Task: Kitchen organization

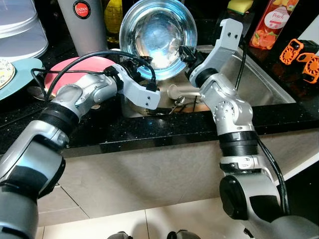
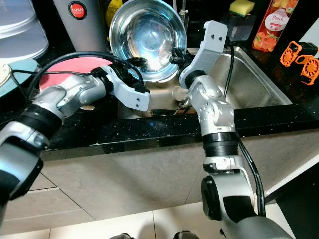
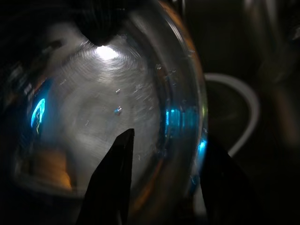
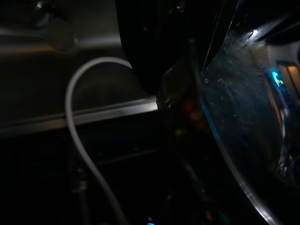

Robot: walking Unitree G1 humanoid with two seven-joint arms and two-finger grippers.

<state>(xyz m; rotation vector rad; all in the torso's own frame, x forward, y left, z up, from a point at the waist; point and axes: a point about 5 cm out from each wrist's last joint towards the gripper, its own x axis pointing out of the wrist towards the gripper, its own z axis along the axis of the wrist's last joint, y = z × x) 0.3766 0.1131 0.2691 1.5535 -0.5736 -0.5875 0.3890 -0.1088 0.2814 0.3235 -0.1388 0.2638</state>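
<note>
Tilting above the sink (image 1: 269, 84), a steel bowl (image 1: 158, 37) is held up on edge, its hollow turned toward the camera, and it is gripped by the right gripper only. The left gripper (image 3: 161, 173) is open around the bowl's lower rim, one black finger inside the hollow and the other outside, as the left wrist view makes plain. The right gripper (image 1: 188, 54) is pressed to the opposite rim; a dark finger is seen against the bowl's edge in the right wrist view, so a one-handed hold is judged likely, though how tightly that side is closed cannot be told. Beneath the bowl, pale utensils (image 1: 180, 92) are left lying in the sink. On the counter (image 1: 149, 132) to the robot's left, a pink plate (image 1: 75, 69) and a light blue plate (image 1: 20, 74) are waiting, with a juice bottle (image 1: 273, 22) and a yellow sponge (image 1: 240, 6) behind the sink. Organizing is judged barely begun: the bowl is lifted but not yet put away, and the rest is untouched.
</note>
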